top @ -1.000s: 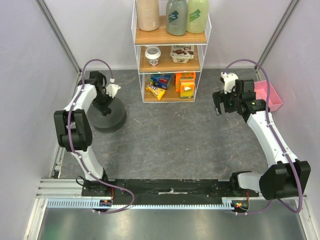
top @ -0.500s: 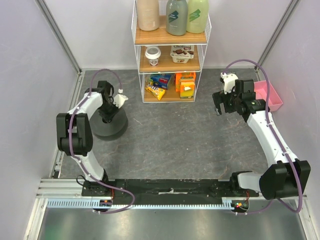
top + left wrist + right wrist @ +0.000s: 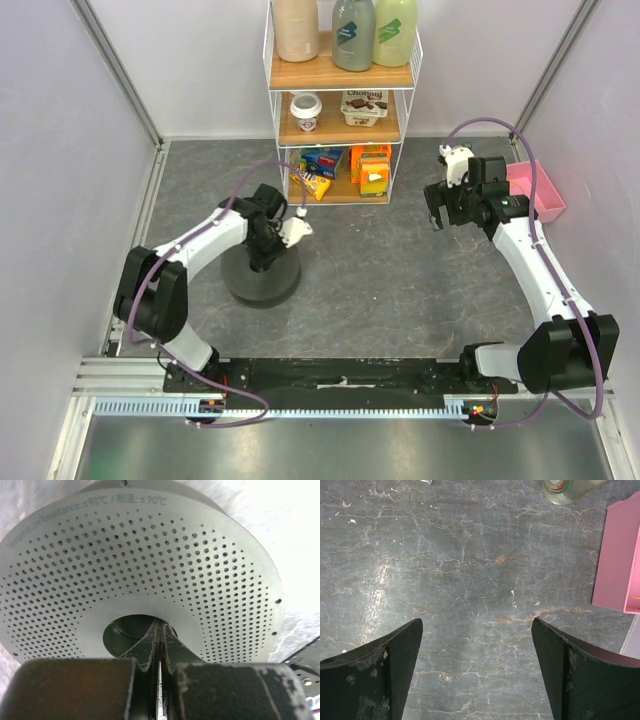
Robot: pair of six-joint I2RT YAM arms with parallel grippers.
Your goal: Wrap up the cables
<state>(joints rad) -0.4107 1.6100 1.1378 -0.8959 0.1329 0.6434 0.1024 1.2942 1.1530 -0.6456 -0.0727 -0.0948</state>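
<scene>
Found the dark grey spool [image 3: 250, 290] lying flat on the surface [image 3: 400, 300], left of centre and just in front of the wire shelf rack [image 3: 266, 120], its axis upright and its perforated flange facing up. Read along that flange's rim, in the left wrist view, a blurred word followed by "≤90°C / 耐温: ≤90°C". Saw the left gripper [image 3: 262, 260] closed, fingertips pressed together and dipped into the hub hole at the spool's middle. Could not judge any pinch on a wire there. Could not make out the thin yellow-orange cables in any view, so gave no place, direction or long axis for them. Logged a shift since a second before: spool and left gripper together, from the far-left corner by the wall, rightward and nearer, toward the middle. Made out on the rack's middle shelf a tub [image 3: 363, 108] with lettering starting "Chob", the rest too small to read. Noted farther right the right gripper [image 3: 434, 212] hanging above bare surface with jaws spread wide and nothing between them, unchanged in place, near the pink bin [image 3: 548, 195].
</scene>
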